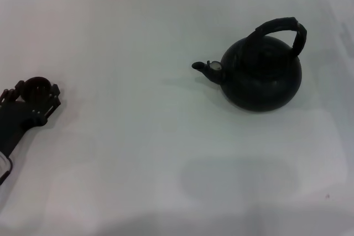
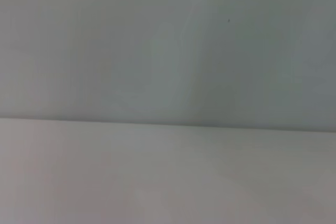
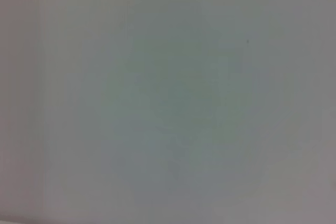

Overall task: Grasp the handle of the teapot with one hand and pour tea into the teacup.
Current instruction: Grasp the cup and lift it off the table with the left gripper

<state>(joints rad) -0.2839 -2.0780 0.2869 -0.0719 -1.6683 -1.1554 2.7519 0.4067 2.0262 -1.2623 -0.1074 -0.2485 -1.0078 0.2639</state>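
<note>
teapot: sitting upright on the white desk toward the right, spout pointing left, so it's already aimed the way a pour would go

handle: arching over the top with nothing on it, looking easy to reach from above

teacup: way over at the left edge, well apart from the teapot

left hand: its fingers are sitting spread around the teacup, looks like it's cradling it, but I honestly can't tell if it's squeezing

right hand: not showing up anywhere; its wrist view is just catching blank pale surface

in the way: nothing is lying between cup and pot, just bare desk. I'm guessing the gap itself is the real hassle, since one of them needs carrying over
</note>
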